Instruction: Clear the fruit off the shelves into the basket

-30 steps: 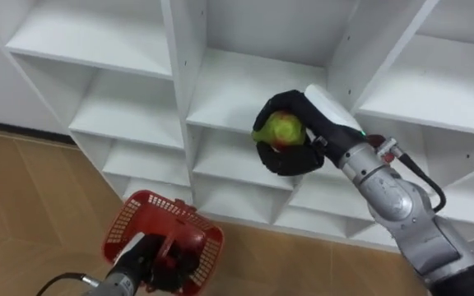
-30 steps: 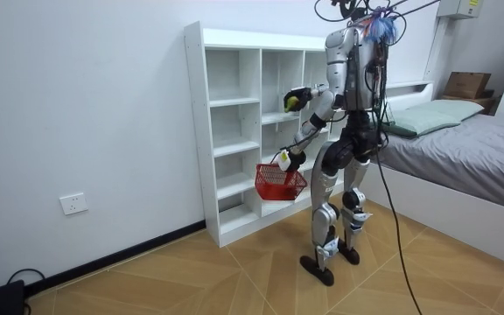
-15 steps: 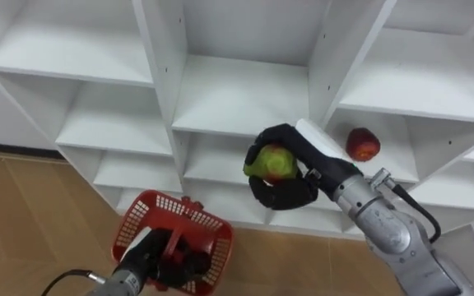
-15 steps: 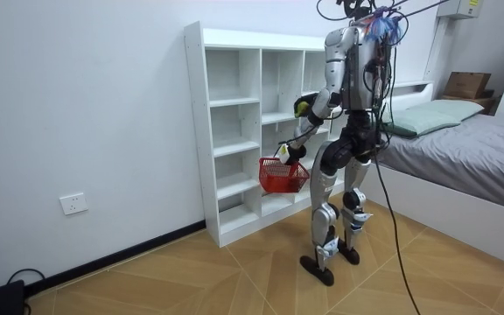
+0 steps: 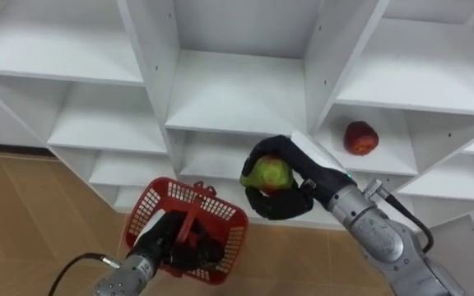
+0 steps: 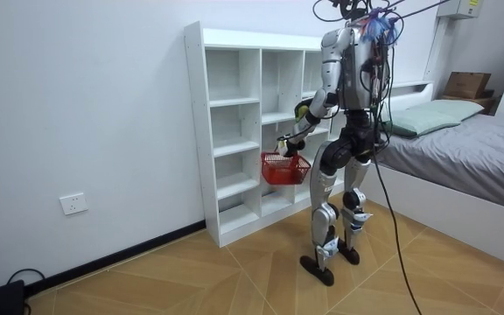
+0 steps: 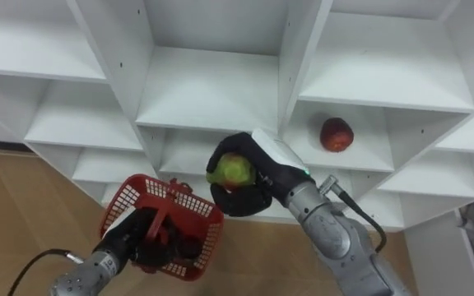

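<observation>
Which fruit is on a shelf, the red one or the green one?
The red fruit, lying alone in a right-side shelf compartment; the green fruit is clasped in the right hand.

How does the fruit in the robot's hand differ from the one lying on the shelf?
The yellow-green fruit has a reddish blush; the red apple is dark red all over. The yellow-green fruit is clasped in the right hand, in front of the closet, near the red basket held by the left hand; the red apple rests untouched on a shelf. The apple is round, the yellow-green fruit tapers to one end like a pear; both are of similar size.
</observation>
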Controlling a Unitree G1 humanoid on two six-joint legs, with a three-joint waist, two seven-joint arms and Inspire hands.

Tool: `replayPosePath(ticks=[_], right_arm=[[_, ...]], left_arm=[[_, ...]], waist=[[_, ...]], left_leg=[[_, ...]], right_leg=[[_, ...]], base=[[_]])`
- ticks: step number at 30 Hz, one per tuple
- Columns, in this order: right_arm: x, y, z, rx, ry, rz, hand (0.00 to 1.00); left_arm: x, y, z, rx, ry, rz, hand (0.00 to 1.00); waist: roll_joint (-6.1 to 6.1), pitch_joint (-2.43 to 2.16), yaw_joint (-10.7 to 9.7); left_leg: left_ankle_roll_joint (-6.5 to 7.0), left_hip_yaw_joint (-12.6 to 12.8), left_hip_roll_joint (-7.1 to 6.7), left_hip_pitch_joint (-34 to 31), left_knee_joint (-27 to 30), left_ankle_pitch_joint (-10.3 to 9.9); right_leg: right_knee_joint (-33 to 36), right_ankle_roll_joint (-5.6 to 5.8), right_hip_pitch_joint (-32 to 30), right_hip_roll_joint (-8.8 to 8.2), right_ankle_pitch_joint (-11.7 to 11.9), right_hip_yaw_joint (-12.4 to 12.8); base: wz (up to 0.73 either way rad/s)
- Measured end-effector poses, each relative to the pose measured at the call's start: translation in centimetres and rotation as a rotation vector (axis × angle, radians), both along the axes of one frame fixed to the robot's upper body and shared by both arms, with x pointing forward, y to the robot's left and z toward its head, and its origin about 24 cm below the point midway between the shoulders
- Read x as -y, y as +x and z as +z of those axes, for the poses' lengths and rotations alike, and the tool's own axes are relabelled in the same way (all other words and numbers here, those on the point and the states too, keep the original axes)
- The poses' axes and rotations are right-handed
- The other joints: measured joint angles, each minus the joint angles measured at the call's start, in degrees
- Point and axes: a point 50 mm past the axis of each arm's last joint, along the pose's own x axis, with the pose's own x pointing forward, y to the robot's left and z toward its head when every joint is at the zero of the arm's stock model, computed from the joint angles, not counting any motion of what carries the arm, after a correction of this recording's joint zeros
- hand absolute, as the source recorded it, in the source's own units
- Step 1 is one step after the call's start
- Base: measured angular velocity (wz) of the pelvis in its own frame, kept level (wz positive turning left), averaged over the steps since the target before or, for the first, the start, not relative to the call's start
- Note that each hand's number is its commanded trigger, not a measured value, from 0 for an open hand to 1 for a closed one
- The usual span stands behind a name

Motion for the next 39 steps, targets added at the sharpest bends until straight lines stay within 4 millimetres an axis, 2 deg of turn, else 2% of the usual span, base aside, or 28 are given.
replayPosePath(ticks=[3,9,13,18,35,37,38,39], right_arm=[[0.4,-0.1,-0.9,-0.038,-0.015,-0.014,1.0],[0.6,-0.2,-1.4,-0.057,-0.021,-0.022,1.0],[0.4,-0.2,-1.7,-0.071,-0.014,-0.025,1.0],[0.6,-0.5,-3.1,-0.129,-0.017,-0.049,1.0],[0.7,-0.7,-3.7,-0.157,-0.026,-0.053,1.0],[0.6,-0.8,-3.8,-0.16,-0.029,-0.046,0.71],[0.5,-0.9,-3.9,-0.163,-0.031,-0.039,0.47],[0.4,-0.9,-4.0,-0.168,-0.033,-0.036,0.15]], left_arm=[[0.7,0.5,0.7,0.041,-0.013,-0.027,1.0],[1.1,0.8,1.2,0.057,-0.037,-0.062,1.0],[1.6,1.2,1.8,0.08,-0.075,-0.082,1.0],[2.1,1.2,1.8,0.069,-0.114,-0.106,1.0],[3.3,1.0,2.2,0.057,-0.199,-0.176,1.0],[3.4,1.0,2.2,0.053,-0.213,-0.183,1.0],[3.4,1.0,2.2,0.051,-0.225,-0.182,1.0],[3.4,1.0,2.3,0.053,-0.227,-0.183,1.0]], waist=[[0.52,0.25,0.01],[1.84,0.02,-0.03],[1.82,0.01,-0.06],[1.8,0.01,-0.07],[1.79,0.0,-0.08],[1.79,0.0,-0.07],[1.79,0.0,-0.09],[1.79,0.0,-0.09]], left_leg=[[0.02,-0.07,0.0,-0.25,0.02,-0.01],[0.01,-0.01,0.01,-1.31,0.02,0.0],[0.02,0.01,-0.05,-1.42,0.04,0.0],[0.03,0.05,-0.16,-1.51,0.26,0.01],[0.03,0.16,0.03,-1.55,0.6,0.01],[0.03,0.3,0.04,-1.52,0.6,0.01],[0.03,0.35,0.05,-1.49,0.6,0.01],[0.03,0.36,0.05,-1.49,0.6,0.01]], right_leg=[[-0.04,0.0,-0.05,-0.14,0.0,-0.72],[0.04,-0.02,-1.23,-0.18,0.0,-0.73],[-0.01,-0.01,-1.28,-0.42,-0.01,-0.72],[-0.01,0.03,-1.29,-0.48,-0.03,-0.69],[0.12,0.0,-1.19,-0.48,-0.02,-0.52],[0.12,-0.01,-1.19,-0.49,-0.02,-0.44],[0.11,-0.01,-1.19,-0.48,-0.02,-0.39],[0.11,-0.01,-1.19,-0.49,-0.02,-0.38]], base=[[0.04],[0.0],[0.0],[0.0],[0.0],[-0.02],[0.0],[0.0]])
